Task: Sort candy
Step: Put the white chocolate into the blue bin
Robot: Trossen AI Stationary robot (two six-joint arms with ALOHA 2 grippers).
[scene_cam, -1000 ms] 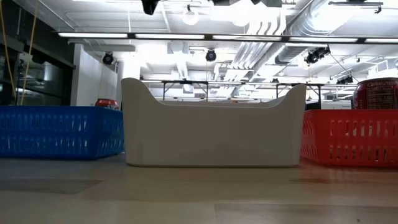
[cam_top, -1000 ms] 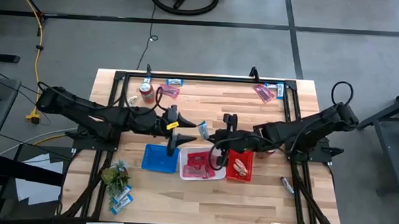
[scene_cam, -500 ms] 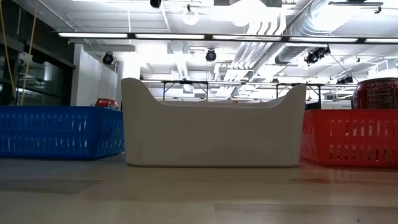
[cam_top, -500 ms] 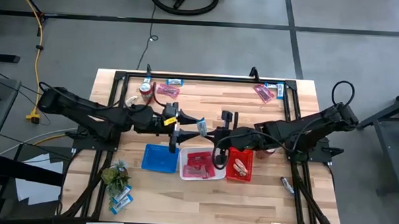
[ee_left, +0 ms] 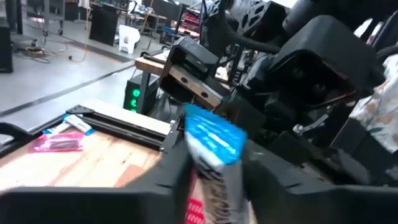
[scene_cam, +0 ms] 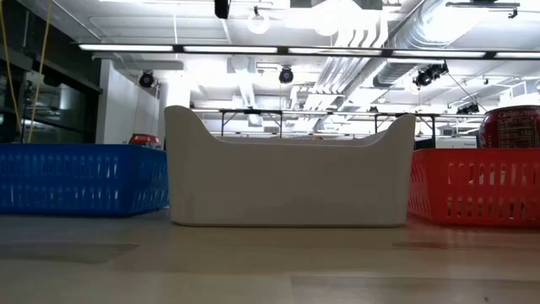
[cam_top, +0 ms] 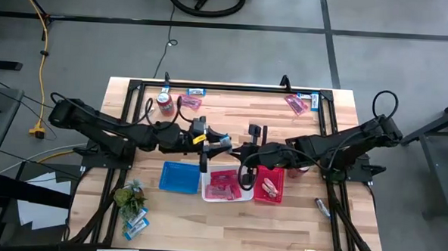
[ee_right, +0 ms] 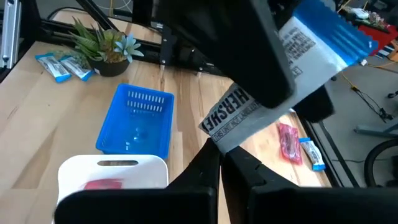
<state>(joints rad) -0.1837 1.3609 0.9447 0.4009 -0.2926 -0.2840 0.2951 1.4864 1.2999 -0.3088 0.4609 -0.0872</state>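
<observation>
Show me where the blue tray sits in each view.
High: blue tray on the table, on the picture's left of the white tray.
Low: blue tray at the picture's left edge, beside the white tray.
Left wrist: not in it.
Right wrist: blue tray past the held bar, next to the white tray.
Shared landmark: the white tray, its direct neighbour.

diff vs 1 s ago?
The left claw has closed on the blue-and-white bar and swung toward the middle, above the white tray. The right claw stays shut beside it; it appears to have handed the bar over. Blue tray, red tray and loose candy unchanged.
</observation>
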